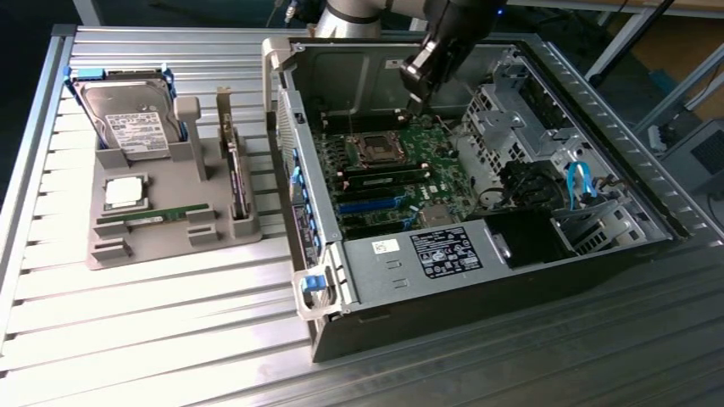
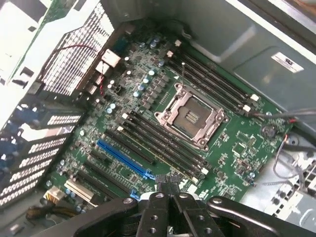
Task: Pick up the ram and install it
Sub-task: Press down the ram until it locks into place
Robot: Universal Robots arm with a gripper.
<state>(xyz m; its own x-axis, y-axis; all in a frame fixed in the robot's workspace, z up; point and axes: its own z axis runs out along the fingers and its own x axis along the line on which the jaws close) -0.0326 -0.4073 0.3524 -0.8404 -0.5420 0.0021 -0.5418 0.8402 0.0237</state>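
Jaws shut, slatted metal table [image 1: 147,314].

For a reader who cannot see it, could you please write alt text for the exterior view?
A robot arm's shut gripper hangs inside an open computer case, above the green motherboard with its bare processor socket. At the exterior view's left, a grey tray on the slatted metal table holds a hard drive, a silver processor chip and the ram.

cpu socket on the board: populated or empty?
Empty. The CPU socket shows its bare contact bed inside the metal frame; a square silver processor sits out on the grey tray.
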